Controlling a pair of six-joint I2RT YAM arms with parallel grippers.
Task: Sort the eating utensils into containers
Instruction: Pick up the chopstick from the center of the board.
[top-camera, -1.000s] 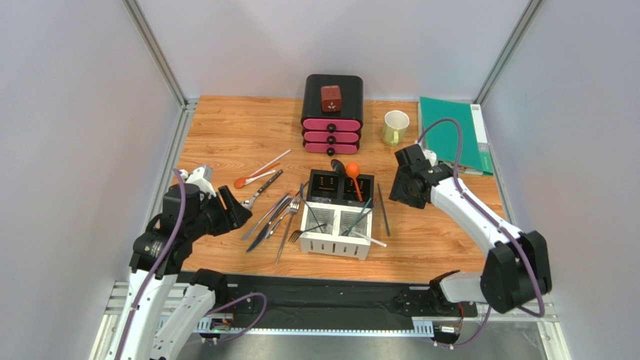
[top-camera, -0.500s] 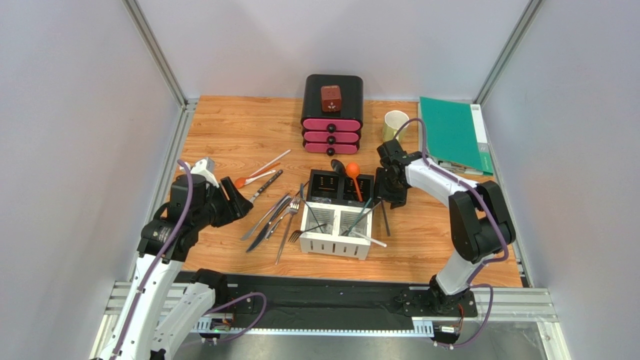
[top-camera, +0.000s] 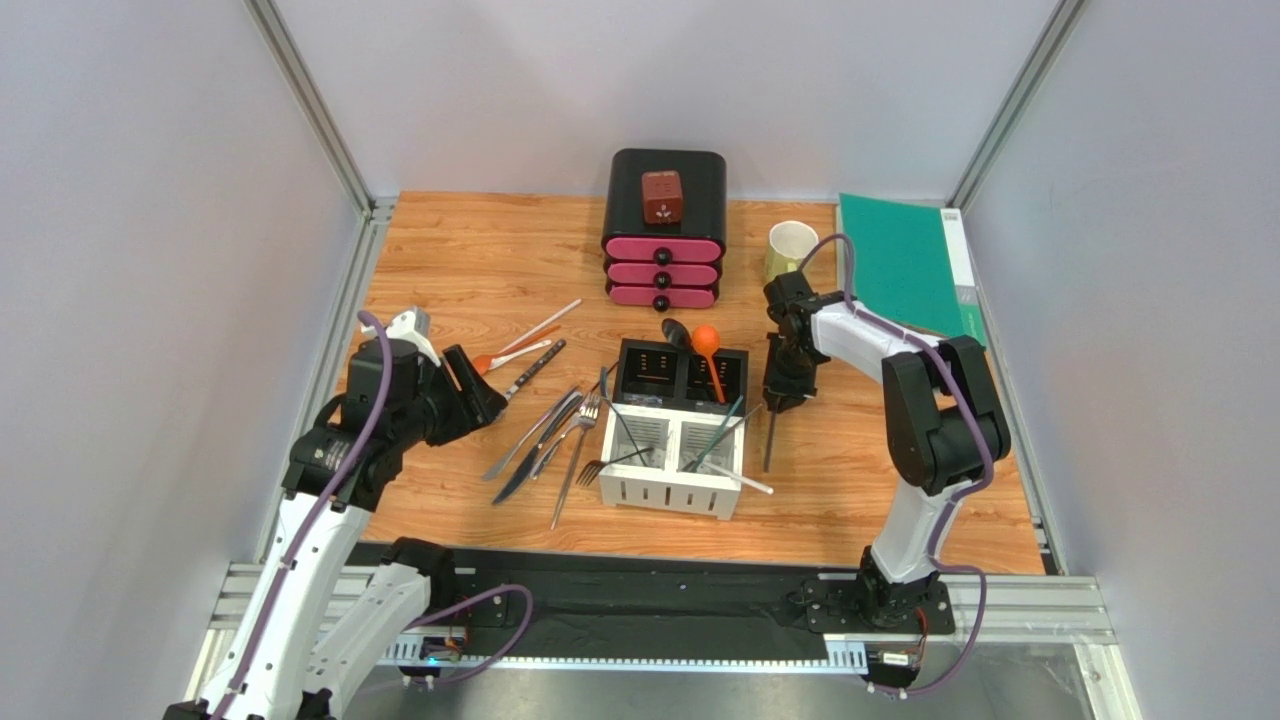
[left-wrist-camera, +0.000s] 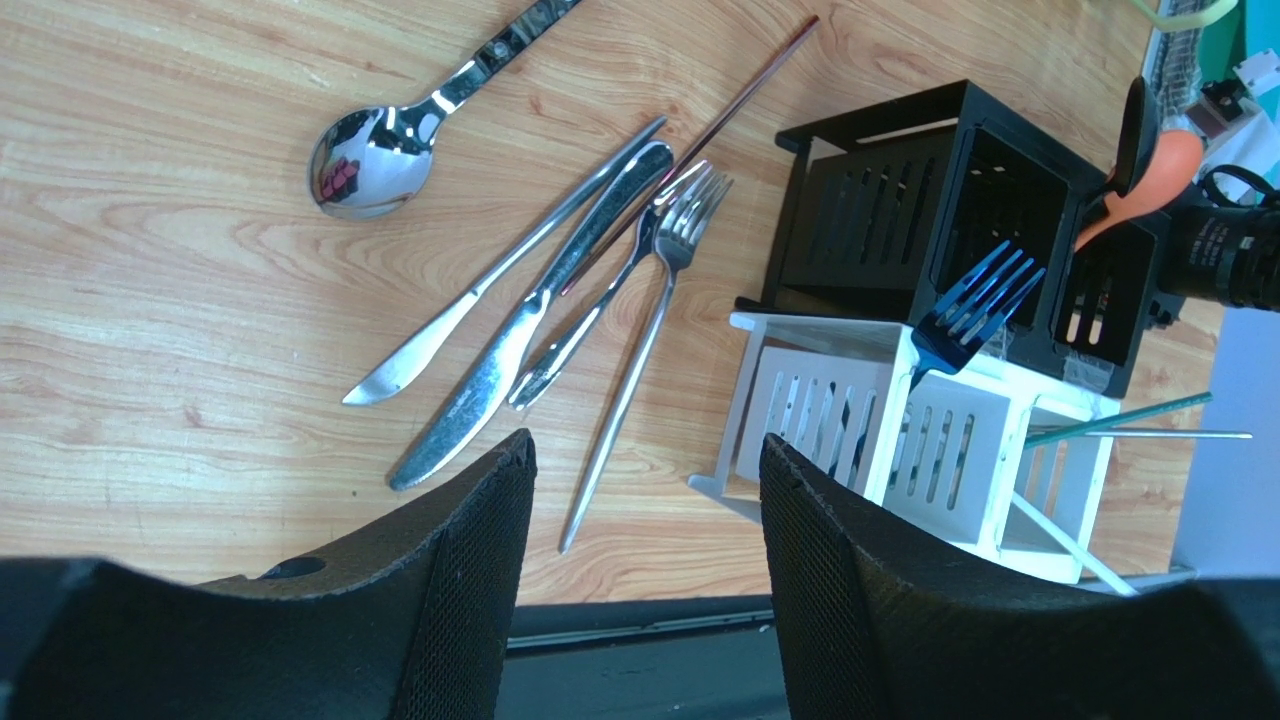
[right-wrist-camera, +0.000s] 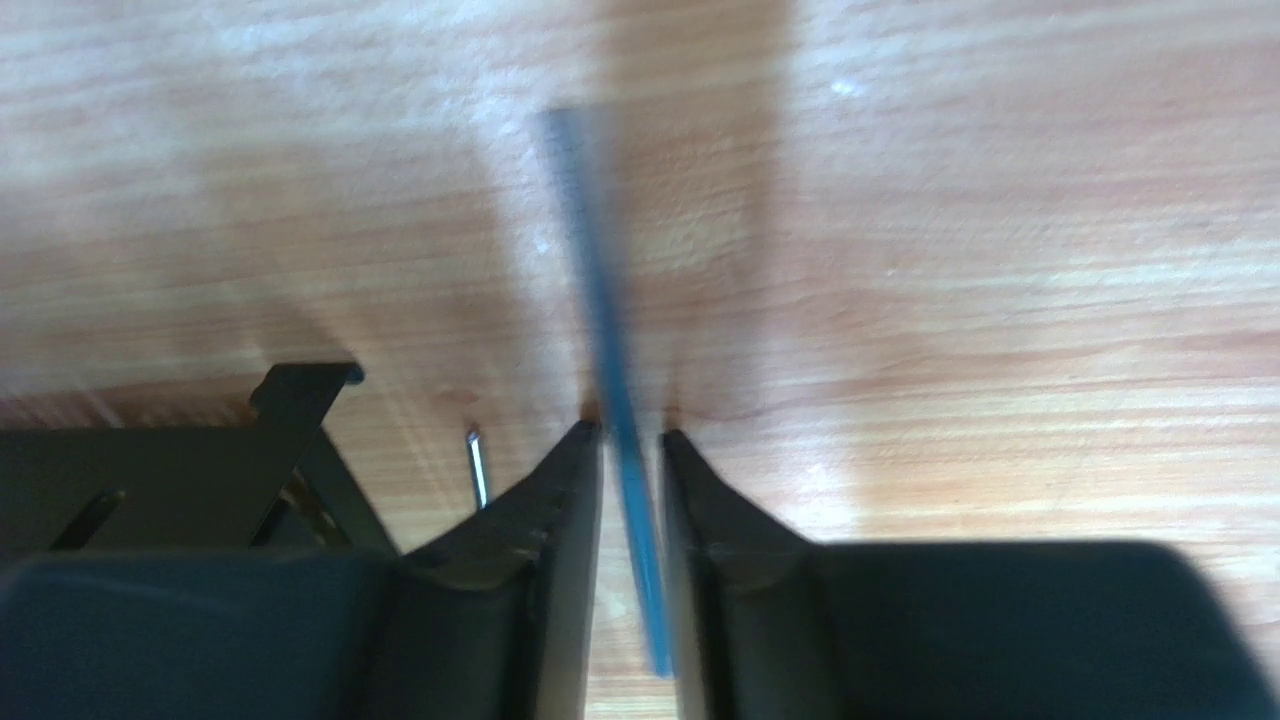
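Chopstick (right-wrist-camera: 592, 285) inside right gripper (right-wrist-camera: 628, 438), perhaps pinched, view blurred

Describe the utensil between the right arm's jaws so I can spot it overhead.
Find the four-compartment caddy in the middle. On the table off its right side is a thin chopstick, its far end between the jaws of the right gripper. Unlike the silver cutlery left of the caddy, it is a plain dark stick.
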